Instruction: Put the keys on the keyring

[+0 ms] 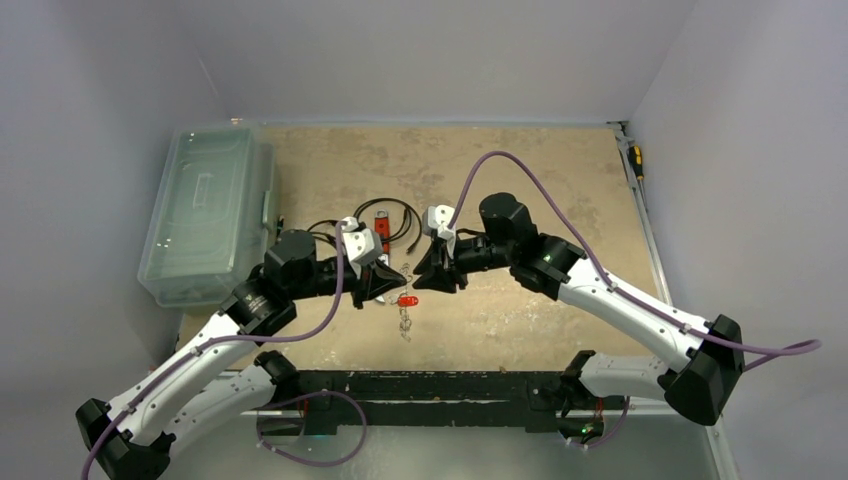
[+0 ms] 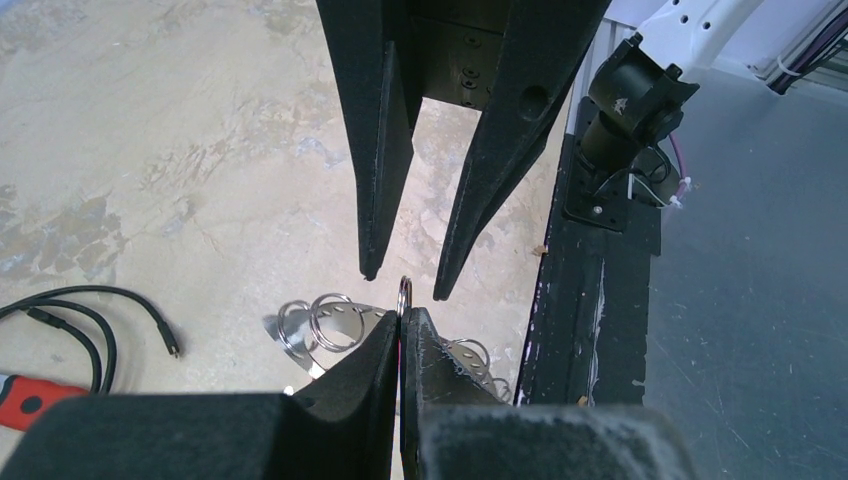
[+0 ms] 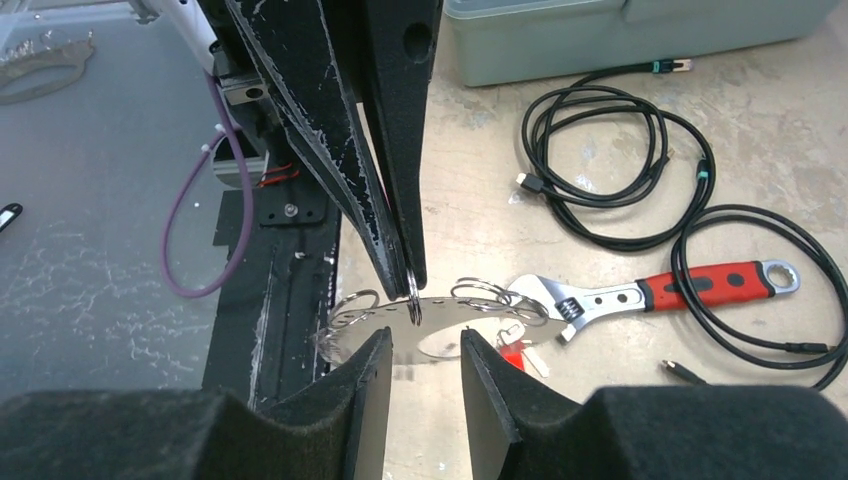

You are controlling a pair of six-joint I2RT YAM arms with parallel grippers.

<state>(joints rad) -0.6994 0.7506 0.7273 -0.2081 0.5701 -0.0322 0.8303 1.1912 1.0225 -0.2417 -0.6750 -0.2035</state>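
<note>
So left gripper has its jaws pinched shut on a small silvery ring. Right gripper faces it, jaws apart, holding nothing.

Keys too small to count; wrench cut off at left edge

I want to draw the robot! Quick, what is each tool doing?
Left tool: closed, pinching a small silvery metal ring.
Right tool: open, holding nothing.
</note>
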